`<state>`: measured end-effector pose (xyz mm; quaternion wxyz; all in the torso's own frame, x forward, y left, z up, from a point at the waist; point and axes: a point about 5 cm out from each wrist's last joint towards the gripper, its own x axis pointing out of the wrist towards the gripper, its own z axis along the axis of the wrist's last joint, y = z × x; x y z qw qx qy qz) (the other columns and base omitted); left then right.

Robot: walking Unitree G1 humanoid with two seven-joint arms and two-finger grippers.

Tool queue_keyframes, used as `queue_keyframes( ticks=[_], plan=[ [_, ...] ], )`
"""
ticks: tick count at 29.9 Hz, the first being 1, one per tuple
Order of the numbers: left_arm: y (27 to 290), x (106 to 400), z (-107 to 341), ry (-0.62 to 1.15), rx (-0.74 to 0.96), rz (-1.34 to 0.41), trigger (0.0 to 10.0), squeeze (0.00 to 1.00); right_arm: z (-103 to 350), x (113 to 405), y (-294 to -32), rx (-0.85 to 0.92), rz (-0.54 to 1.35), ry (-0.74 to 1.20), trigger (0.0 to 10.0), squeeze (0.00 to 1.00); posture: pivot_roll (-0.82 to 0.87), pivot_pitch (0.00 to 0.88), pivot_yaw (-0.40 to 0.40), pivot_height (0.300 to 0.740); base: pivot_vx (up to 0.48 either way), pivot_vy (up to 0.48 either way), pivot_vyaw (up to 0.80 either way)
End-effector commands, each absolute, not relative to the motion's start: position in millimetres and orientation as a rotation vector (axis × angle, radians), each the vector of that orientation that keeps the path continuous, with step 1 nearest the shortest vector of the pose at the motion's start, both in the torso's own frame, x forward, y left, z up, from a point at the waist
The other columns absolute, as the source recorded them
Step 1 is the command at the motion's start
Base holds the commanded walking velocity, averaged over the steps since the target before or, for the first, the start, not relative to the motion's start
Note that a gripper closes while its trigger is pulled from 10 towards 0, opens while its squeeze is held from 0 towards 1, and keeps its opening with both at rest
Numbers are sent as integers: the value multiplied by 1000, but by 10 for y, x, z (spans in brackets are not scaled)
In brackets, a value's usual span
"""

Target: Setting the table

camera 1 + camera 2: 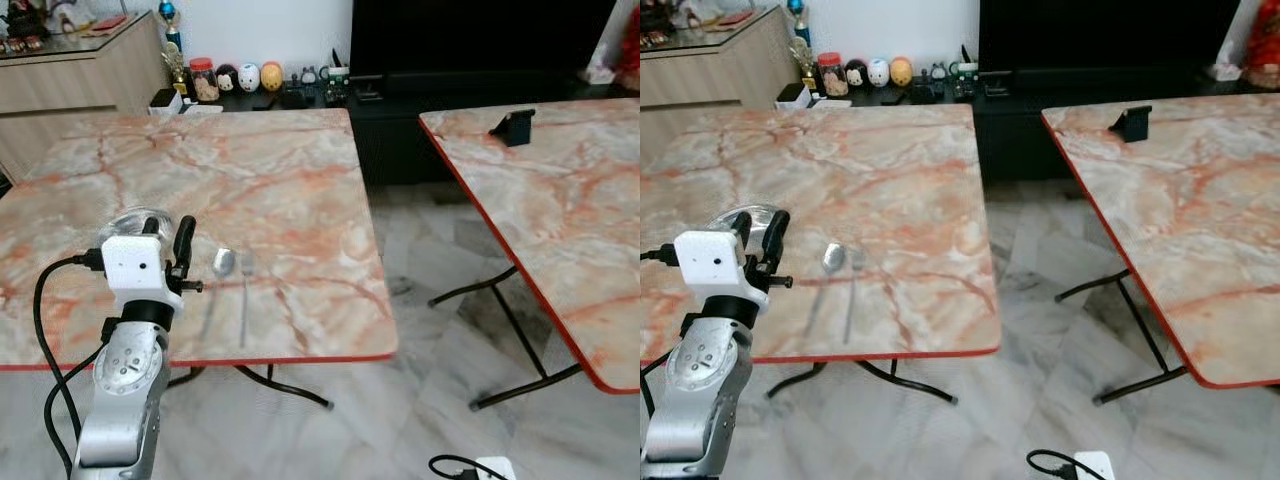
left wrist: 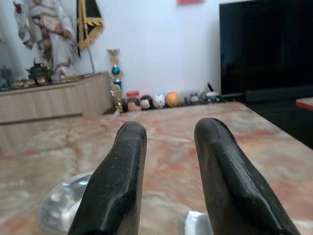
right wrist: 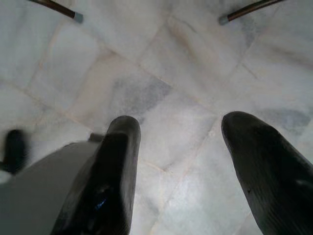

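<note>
A metal spoon point(image 1: 222, 263) and a fork point(image 1: 245, 298) lie side by side near the front edge of the marble-patterned table point(image 1: 230, 170), handles toward me. Just left of them sits a shiny metal bowl point(image 1: 132, 222). My left gripper point(image 1: 168, 236) hovers well above the table between the bowl and the spoon, open with nothing between its fingers point(image 2: 120, 176). In the left wrist view the metal bowl point(image 2: 61, 205) and the spoon's bowl point(image 2: 195, 224) show past the fingers. My right gripper point(image 3: 182, 120) hangs open over the tiled floor.
A second marble table point(image 1: 560, 200) stands to the right with a black stand point(image 1: 512, 127) on it, across a floor gap. A dark TV cabinet with small figurines point(image 1: 250, 77) and a wooden sideboard point(image 1: 80, 70) line the back. The white housing of my right gripper shows over the floor.
</note>
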<state>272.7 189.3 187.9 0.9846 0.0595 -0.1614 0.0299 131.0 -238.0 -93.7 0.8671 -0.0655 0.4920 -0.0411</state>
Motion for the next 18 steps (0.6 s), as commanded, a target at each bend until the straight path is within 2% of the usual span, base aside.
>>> queue_keyframes(
  ticks=[1, 10, 18],
  plan=[
    [1984, 2698, 1862, -316, 145, 94, 10000, 0, -941, 1365, -2280, -129, -58, 1017, 10000, 0, 4, 0, 12, 740, 0, 480, 719],
    [1977, 2693, 1849, -314, 146, 90, 10000, 0, -944, 1356, -2278, -125, -60, 1018, 10000, 0, 5, 0, 14, 740, 0, 367, 683],
    [1941, 2698, 1817, -303, 143, 54, 10000, 0, -947, 1344, -2278, -110, -80, 1013, 10000, 0, 3, 0, 16, 740, 0, 0, 0]
  ],
)
